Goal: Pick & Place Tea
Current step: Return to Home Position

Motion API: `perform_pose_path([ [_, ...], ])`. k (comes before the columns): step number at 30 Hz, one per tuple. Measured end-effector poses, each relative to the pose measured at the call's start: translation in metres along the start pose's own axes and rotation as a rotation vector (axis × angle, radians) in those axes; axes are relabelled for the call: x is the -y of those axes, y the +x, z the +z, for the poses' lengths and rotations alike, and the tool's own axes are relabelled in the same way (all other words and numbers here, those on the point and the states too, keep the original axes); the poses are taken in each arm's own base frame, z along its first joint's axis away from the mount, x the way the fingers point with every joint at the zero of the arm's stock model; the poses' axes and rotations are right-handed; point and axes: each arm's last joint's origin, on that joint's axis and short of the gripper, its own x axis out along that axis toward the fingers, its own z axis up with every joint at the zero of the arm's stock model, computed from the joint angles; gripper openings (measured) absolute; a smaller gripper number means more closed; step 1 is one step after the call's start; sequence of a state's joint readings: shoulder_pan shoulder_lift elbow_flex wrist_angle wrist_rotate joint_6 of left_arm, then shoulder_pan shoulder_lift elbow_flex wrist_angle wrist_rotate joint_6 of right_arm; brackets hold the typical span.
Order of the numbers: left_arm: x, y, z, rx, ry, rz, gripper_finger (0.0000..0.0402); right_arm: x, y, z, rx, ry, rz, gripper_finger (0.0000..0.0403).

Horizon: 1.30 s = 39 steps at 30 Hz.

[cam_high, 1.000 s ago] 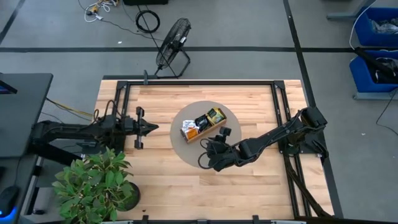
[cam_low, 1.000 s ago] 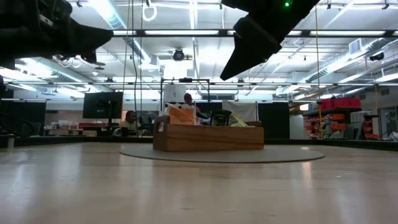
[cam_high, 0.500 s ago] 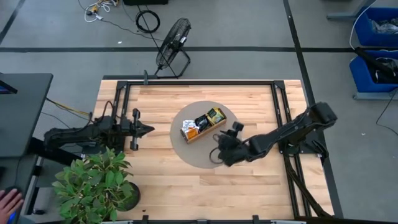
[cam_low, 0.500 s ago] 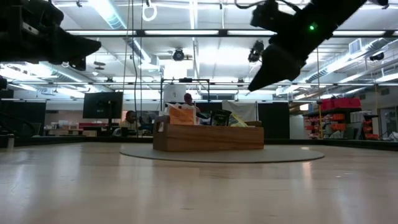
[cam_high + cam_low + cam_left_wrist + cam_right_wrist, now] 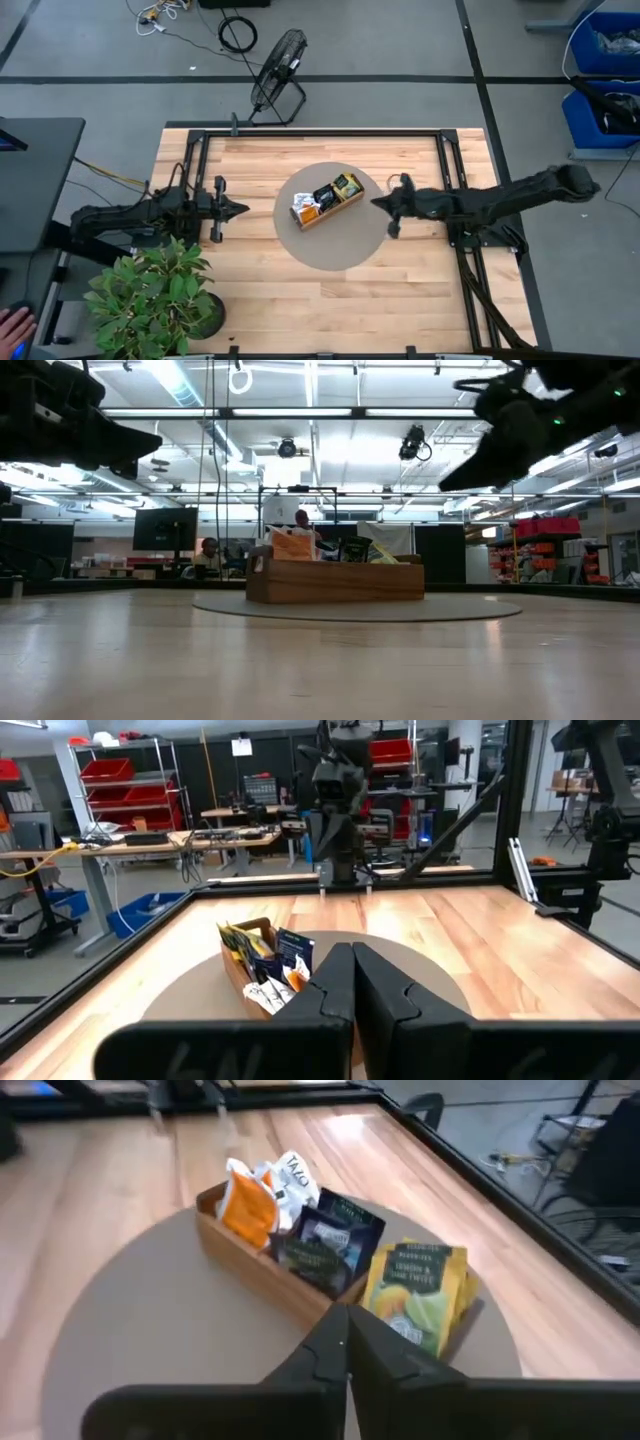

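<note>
Jaws fully closed, gripping nothing.
My right gripper point(image 5: 386, 204) is hovering at the mat's point(image 5: 300, 250) right edge, left gripper point(image 5: 236, 208) toward the table's point(image 5: 420, 290) left edge; tea point(image 5: 328, 196) is sitting in the tray point(image 5: 338, 209), table centre.

The left gripper point(image 5: 240, 208) points inward near the table's point(image 5: 400, 285) left edge, closed. The right gripper point(image 5: 379, 203) reaches in level from the right edge, also closed.

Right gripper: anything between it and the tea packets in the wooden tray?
Nothing visible. The right gripper hovers shut over the edge of the round mat; only bare mat lies between it and the tea packets in the wooden tray. The left gripper waits shut on the opposite side.
</note>
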State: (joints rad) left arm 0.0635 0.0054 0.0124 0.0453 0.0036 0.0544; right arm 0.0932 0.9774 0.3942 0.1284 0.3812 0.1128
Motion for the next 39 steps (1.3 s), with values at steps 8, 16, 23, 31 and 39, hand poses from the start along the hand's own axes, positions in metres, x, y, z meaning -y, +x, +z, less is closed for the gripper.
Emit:
perform_pose_path([
  [8,0.0,0.0,0.0,-0.005,-0.016,0.0,0.0008,0.025,-0.032,-0.027,0.219,0.096,0.086,0.0003],
  [16,0.0,0.0,0.0,-0.01,-0.022,0.0,0.0006,0.039,-0.055,-0.032,0.415,0.045,0.1,0.0001],
  [23,0.0,0.0,-0.001,-0.014,-0.023,0.0,0.0004,0.049,-0.07,-0.036,0.447,0.044,0.116,0.0001],
  [31,0.0,0.0,-0.001,-0.016,-0.021,0.0,0.0004,0.049,-0.088,-0.038,0.539,0.07,0.243,0.0],
  [39,0.0,0.0,-0.003,-0.04,-0.033,0.001,0.0005,0.042,-0.084,-0.045,0.552,0.066,0.327,0.0],
])
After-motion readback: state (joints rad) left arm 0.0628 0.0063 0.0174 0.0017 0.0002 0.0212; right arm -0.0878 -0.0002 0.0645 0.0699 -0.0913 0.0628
